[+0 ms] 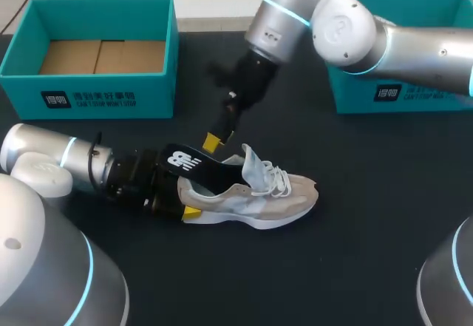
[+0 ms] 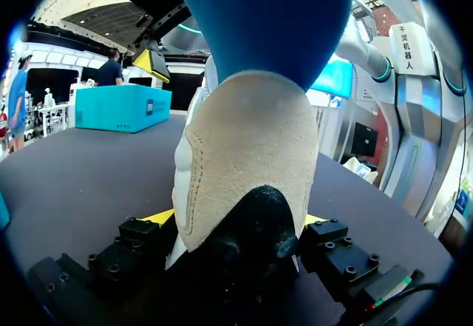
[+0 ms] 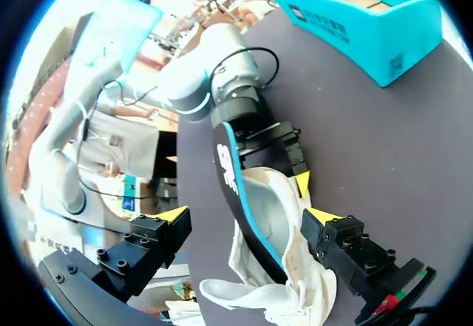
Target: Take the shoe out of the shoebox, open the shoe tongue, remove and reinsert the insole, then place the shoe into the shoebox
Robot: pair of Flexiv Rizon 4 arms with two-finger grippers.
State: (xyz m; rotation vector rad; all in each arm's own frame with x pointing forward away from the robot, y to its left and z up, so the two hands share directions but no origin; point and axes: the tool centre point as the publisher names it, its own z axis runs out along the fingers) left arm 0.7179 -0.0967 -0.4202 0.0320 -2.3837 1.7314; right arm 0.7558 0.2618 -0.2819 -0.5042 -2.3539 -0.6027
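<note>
we pin the shoe (image 1: 259, 197) by its heel in left gripper (image 2: 236, 221) | right gripper (image 3: 247, 215) gaping, empty | insole (image 3: 230, 171) runs straight ahead between its jaws

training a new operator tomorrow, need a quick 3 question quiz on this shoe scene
1. True or false: the shoe rests on the table.
2. The left gripper is shut on the shoe's: A) heel B) toe C) laces
3. What sticks up out of the shoe, between the open fingers of the right gripper?

Key: 1 true; 2 A; 3 the insole.
</note>
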